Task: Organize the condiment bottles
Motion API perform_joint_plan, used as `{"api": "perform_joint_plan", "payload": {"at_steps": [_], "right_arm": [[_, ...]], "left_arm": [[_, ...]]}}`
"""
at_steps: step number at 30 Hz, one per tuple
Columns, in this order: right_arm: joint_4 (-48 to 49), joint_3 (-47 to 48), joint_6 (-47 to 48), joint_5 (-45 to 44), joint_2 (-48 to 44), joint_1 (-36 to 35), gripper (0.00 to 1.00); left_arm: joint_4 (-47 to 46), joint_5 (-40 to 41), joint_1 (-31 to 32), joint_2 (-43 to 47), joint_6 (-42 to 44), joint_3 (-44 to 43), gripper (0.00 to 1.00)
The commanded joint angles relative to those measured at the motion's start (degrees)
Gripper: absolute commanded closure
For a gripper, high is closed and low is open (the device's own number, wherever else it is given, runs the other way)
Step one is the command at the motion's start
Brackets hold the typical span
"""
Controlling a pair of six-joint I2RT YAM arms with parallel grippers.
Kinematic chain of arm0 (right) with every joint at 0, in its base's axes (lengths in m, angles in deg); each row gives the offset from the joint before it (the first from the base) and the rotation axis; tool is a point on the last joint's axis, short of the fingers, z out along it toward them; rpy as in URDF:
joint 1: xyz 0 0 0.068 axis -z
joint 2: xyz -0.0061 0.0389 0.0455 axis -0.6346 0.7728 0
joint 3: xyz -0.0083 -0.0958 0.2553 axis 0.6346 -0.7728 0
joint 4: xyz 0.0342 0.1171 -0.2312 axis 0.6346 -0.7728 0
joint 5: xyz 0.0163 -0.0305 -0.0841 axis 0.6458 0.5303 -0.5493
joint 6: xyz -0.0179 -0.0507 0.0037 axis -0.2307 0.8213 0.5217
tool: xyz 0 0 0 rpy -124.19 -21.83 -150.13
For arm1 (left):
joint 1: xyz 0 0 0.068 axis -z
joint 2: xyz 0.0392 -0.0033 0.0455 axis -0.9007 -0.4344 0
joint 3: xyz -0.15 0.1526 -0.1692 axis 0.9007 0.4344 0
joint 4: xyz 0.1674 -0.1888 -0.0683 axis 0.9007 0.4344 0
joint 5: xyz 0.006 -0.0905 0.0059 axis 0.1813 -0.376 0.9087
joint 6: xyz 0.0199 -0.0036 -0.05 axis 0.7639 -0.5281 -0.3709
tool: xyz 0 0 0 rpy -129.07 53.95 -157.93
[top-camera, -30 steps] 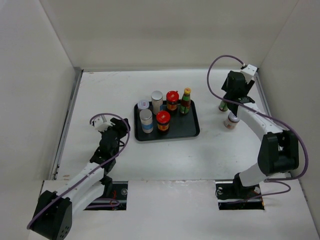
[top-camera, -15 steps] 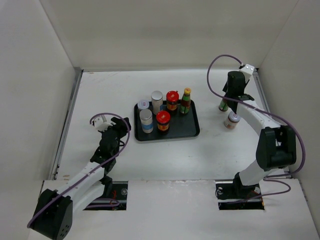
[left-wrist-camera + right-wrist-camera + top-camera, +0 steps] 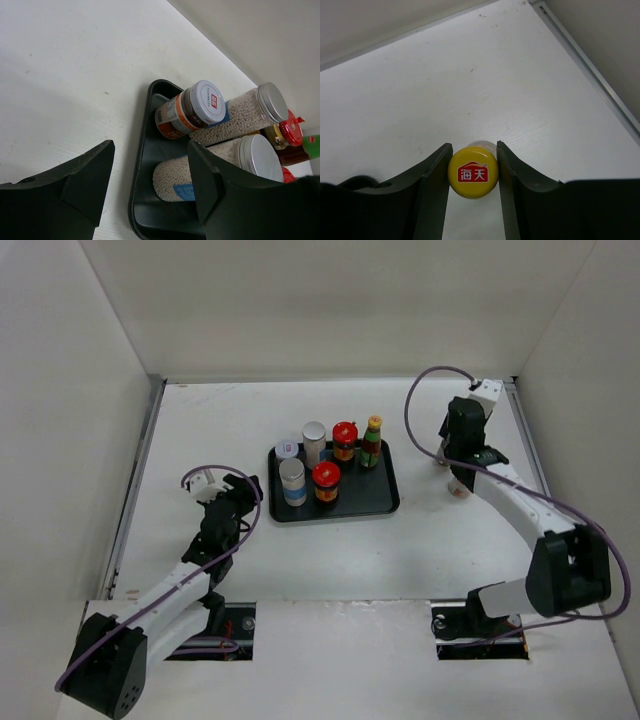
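- The right gripper (image 3: 473, 148) grips the yellow cap (image 3: 473, 178) of a slim sauce bottle, a finger pressed to each side. The bottle is held upright over the white table (image 3: 395, 100), well right of the black tray (image 3: 385, 502).
- The bottle looks light and rigid, but tall and narrow. The smooth cap could slip or twist, so a hold lower on the neck would likely be steadier.
- The left gripper (image 3: 150, 165) hangs empty near the tray's left edge, fingers spread. It faces two silver-capped shakers (image 3: 270, 100) and a pale-lidded jar (image 3: 207, 102).
- The bottle's body is hidden under its cap and, from above, under the arm. A small jar (image 3: 459, 487) nearby is only partly seen.
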Motion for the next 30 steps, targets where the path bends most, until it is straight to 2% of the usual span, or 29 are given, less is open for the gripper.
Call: {"api": "perform_joint_plan", "payload": {"at_steps": [1,11,18,30], "right_arm": [[6.88,-0.64,-1.03,-2.07,-10.00,-4.94,0.78],[5.64,-4.96,-4.11,-0.93,-16.78,-20.85,0.79],[13.28,-4.96,-4.29,1.01,-10.38,-29.21,0.79],[19.70,-2.15,-1.22,1.01,-0.71,-35.36,0.79]], "left_arm": [[-3.25,0.04,-0.29,-0.27,-0.49,0.46,0.41],[-4.49,-0.31,0.24,-0.18,-0.05,0.46,0.38],[-5.28,0.21,0.33,-0.53,0.04,0.73,0.37],[-5.54,-0.13,0.33,-1.76,-0.22,0.64,0.35]]}}
